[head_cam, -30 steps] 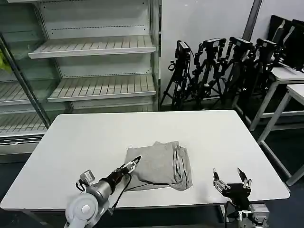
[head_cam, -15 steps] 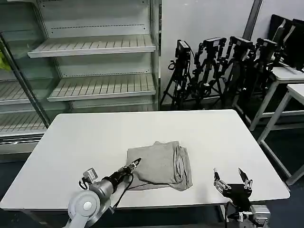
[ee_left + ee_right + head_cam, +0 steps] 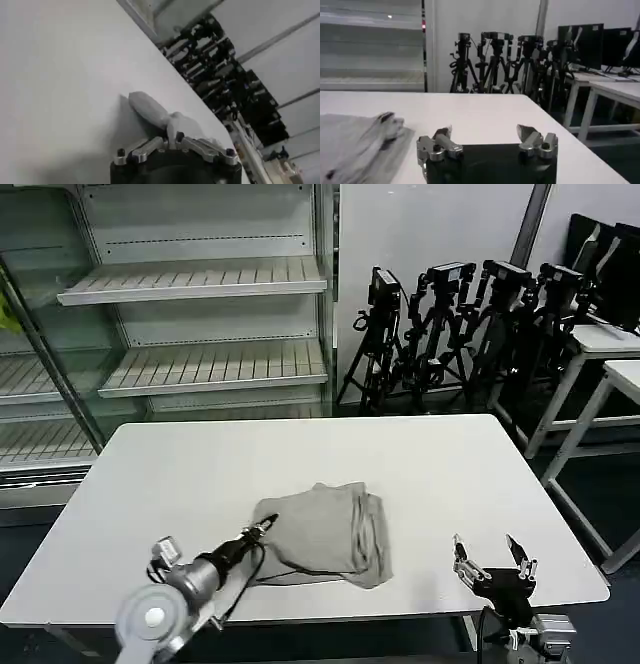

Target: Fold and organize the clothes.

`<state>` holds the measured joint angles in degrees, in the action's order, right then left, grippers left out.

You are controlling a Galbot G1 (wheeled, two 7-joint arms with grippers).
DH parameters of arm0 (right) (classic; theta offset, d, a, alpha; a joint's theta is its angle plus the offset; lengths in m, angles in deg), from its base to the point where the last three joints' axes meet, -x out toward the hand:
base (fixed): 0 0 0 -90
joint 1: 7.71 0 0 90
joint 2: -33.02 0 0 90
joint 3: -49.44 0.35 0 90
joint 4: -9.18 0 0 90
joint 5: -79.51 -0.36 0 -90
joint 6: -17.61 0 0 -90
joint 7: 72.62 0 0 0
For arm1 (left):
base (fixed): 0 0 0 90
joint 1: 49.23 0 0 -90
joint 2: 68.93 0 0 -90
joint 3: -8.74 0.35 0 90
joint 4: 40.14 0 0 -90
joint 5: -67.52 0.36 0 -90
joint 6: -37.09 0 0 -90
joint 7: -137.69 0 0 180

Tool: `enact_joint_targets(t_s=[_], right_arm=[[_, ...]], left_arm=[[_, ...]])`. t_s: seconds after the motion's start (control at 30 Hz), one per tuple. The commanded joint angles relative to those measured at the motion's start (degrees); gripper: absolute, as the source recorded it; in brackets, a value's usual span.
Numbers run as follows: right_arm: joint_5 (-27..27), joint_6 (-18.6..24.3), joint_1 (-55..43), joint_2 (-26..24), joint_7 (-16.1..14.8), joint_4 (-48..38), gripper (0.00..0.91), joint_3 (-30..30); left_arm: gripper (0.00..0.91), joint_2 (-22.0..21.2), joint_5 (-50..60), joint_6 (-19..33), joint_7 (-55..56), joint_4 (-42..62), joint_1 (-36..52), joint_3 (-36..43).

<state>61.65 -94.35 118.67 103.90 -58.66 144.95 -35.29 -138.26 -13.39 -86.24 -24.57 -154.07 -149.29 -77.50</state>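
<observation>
White tabletop (image 3: 420, 474) before bare store shelving (image 3: 190, 284) and a row of camera tripods (image 3: 470, 324): the left gripper (image 3: 265, 526), jaws pinched on the near-left edge of the folded grey T-shirt (image 3: 325, 532), which lies at the tabletop's front centre; the right gripper (image 3: 494, 556) hovers at the front right edge, jaws spread wide and empty.

Lab or studio: bare shelving (image 3: 200, 284); tripods (image 3: 450, 334); white worktable (image 3: 200, 474)
</observation>
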Motion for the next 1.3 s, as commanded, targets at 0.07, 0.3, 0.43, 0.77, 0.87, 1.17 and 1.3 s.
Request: enact_joint_targets(t_s=[0.07,0.3,0.43,0.77,0.87,1.17,1.3], right_arm=[[-2.11,0.04,-1.70,-1.03,-0.02,-0.90,0.907,-0.25],[-2.33,-0.06,-4.43,-1.46,-0.02,-1.62,0.907,-2.66],[-1.95,-0.05,-4.20,-1.08,0.01,-1.45,0.907,-3.18],[0.56,1.22,0.62,-0.48,-0.36,0.54,0.907,-1.23],[1.15,1.75,1.75,-0.47,-0.44,0.99,0.907,-0.55],[1.74,2.72,2.57,0.36,-0.54,0.85,0.907,-0.84],[1.85,2.97,1.80,0.37,-0.64,0.20,0.907,-1.40]], left_arm=[[0.040,16.39,-13.03,0.04,0.48,0.68,-5.34,-23.95],[0.040,23.74,-10.66,0.03,-2.67,0.38,-7.66,-32.91],[0.040,20.33,-10.55,0.18,0.67,-8.43,-5.36,-24.09],[0.040,-2.94,-2.03,1.70,5.95,-8.50,9.00,15.73],[0.040,-9.85,0.89,2.17,6.89,0.04,12.71,21.63],[0.040,-25.15,8.79,7.26,8.82,18.98,26.04,29.13],[0.050,-25.36,10.52,8.72,8.12,24.80,29.40,30.50]])
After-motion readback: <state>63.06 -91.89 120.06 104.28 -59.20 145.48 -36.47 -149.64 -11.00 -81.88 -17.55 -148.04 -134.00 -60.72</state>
